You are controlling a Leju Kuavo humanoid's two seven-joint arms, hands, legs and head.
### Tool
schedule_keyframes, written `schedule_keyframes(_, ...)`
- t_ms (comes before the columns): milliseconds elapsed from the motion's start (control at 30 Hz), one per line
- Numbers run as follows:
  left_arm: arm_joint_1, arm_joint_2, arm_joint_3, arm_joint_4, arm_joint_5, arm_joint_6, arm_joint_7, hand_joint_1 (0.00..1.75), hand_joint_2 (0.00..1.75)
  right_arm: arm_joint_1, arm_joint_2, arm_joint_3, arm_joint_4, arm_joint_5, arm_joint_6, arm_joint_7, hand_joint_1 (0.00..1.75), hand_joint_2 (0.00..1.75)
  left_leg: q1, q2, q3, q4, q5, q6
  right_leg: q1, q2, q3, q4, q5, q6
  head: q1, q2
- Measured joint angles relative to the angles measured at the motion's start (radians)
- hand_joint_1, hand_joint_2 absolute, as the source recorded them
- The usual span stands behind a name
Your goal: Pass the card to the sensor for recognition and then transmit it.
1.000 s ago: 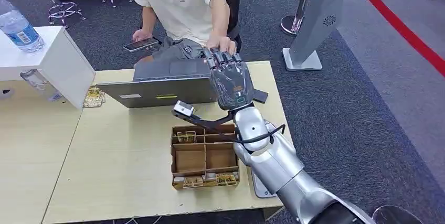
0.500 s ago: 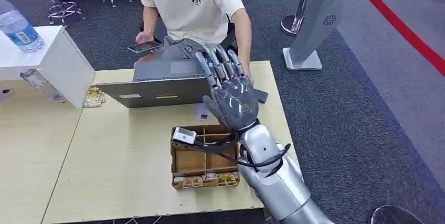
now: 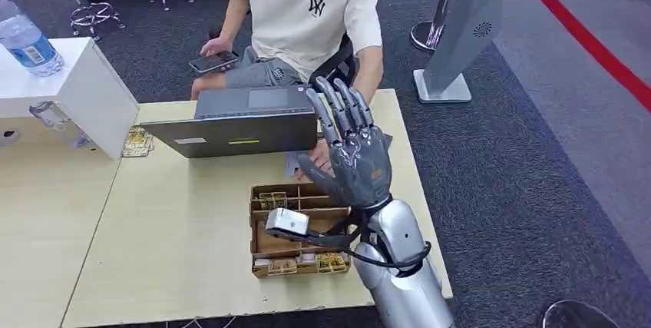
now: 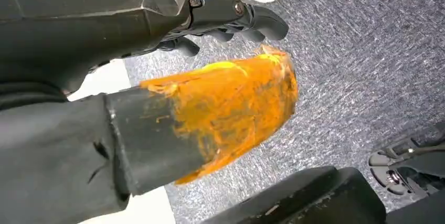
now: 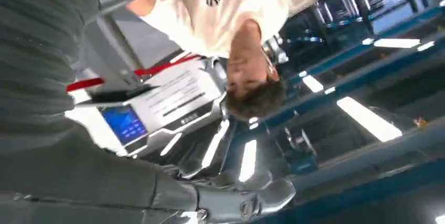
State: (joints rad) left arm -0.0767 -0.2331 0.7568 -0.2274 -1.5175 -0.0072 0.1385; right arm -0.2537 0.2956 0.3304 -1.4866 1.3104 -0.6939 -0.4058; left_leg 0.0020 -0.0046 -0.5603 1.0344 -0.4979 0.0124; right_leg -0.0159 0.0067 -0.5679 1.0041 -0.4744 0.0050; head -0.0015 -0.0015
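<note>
Robot hand raised over a pale wooden table [image 3: 176,228]: the humanoid's right hand [image 3: 355,151] stands upright above the far right part of the tabletop, palm turned away from the robot. Its fingers [image 3: 338,109] are spread wide and straight, with nothing in its grasp. A small white card [image 3: 292,162] lies flat on the table just behind that hand, in front of a grey laptop-like device [image 3: 238,124]. A seated person in a cream T-shirt [image 3: 307,5] reaches one arm down toward the same spot. That person's hand is mostly visible between the robot's thumb and fingers, but whether it touches the card cannot be told; the other hand holds a phone [image 3: 209,61]. A compartmented wooden tray [image 3: 254,230] sits on the table nearer the robot, beside its silver forearm. A water bottle [image 3: 24,40] stands on a white box [image 3: 92,90] at the far left. The robot's left hand [image 4: 210,66] hangs over grey carpet, its orange-smeared thumb apart from the loosely bent dark fingers [image 4: 246,17], and nothing lies between them.
</note>
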Motion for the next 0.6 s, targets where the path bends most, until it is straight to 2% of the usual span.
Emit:
schedule_keyframes(167, 0.0, -0.003, 0.012, 0.0, 0.015, 0.008, 0.001, 0.0, 0.0, 0.041, -0.001, 0.003, -0.05, -0.066, 0.0, -0.048, 0.0, 1.75, 0.0, 0.0, 0.0, 0.0, 0.0, 0.0, 0.0, 0.0, 0.0, 0.0, 0.0, 0.0, 0.001, 0.0)
schedule_keyframes(300, 0.0, -0.003, 0.025, 0.0, 0.029, 0.013, 0.001, 0.0, 0.0, 0.092, -0.013, 0.02, -0.102, -0.105, 0.0, -0.058, 0.03, 1.75, 0.0, 0.0, 0.0, 0.0, 0.0, 0.0, 0.0, 0.0, 0.0, 0.0, 0.0, 0.0, 0.001, 0.0)
schedule_keyframes(333, 0.0, -0.003, 0.028, 0.0, 0.035, 0.015, 0.001, 0.0, 0.0, 0.107, -0.018, 0.029, -0.116, -0.114, 0.0, -0.06, 0.38, 1.75, 0.0, 0.0, 0.0, 0.0, 0.0, 0.0, 0.0, 0.0, 0.0, 0.0, 0.0, 0.0, 0.001, 0.0)
schedule_keyframes(367, 0.0, -0.003, 0.032, 0.0, 0.039, 0.016, 0.001, 0.0, 0.0, 0.121, -0.02, 0.036, -0.128, -0.121, 0.0, -0.063, 0.51, 1.75, 0.0, 0.0, 0.0, 0.0, 0.0, 0.0, 0.0, 0.0, 0.0, 0.0, 0.0, 0.0, 0.001, 0.0)
schedule_keyframes(400, 0.0, -0.004, 0.037, 0.0, 0.043, 0.018, 0.001, 0.0, 0.0, 0.135, -0.023, 0.044, -0.142, -0.128, 0.0, -0.066, 1.55, 1.75, 0.0, 0.0, 0.0, 0.0, 0.0, 0.0, 0.0, 0.0, 0.0, 0.0, 0.0, 0.0, 0.001, 0.0)
schedule_keyframes(600, 0.0, -0.004, 0.039, 0.0, 0.044, 0.019, 0.001, 0.0, 0.0, 0.141, -0.024, 0.046, -0.145, -0.131, 0.0, -0.066, 1.59, 1.75, 0.0, 0.0, 0.0, 0.0, 0.0, 0.0, 0.0, 0.0, 0.0, 0.0, 0.0, 0.0, 0.001, 0.0)
